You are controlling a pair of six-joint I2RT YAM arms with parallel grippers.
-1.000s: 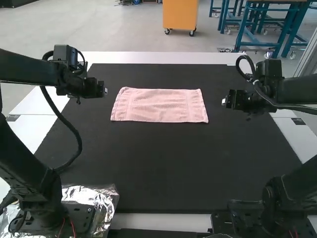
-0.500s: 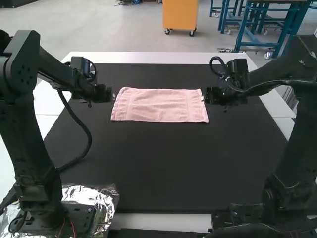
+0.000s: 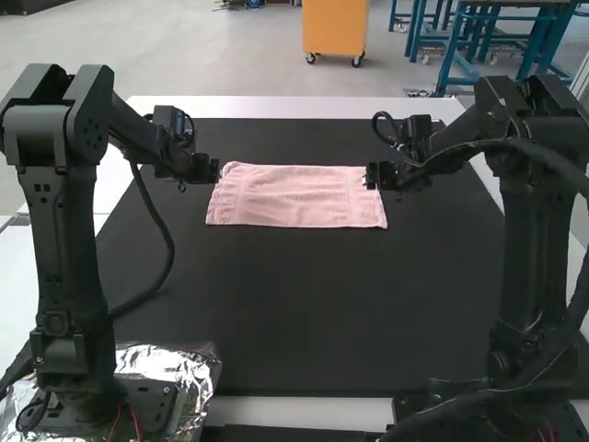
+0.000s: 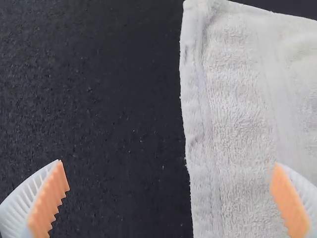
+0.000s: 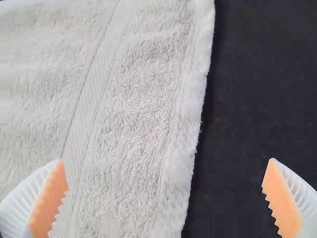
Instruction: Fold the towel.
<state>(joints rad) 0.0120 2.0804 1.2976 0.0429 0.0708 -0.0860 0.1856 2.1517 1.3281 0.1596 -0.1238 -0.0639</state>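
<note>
the pink towel lies flat on the black mat; the left gripper and right gripper, both wide open, are at opposite ends.

1 pink rectangular terry towel | 1 black mat under towel | 1 white table | 1 crumpled silver foil | 2 black jointed arms: left arm, right arm

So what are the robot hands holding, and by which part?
Nothing is held: the left end effector and the right end effector are open, one at each short side of the towel.
</note>
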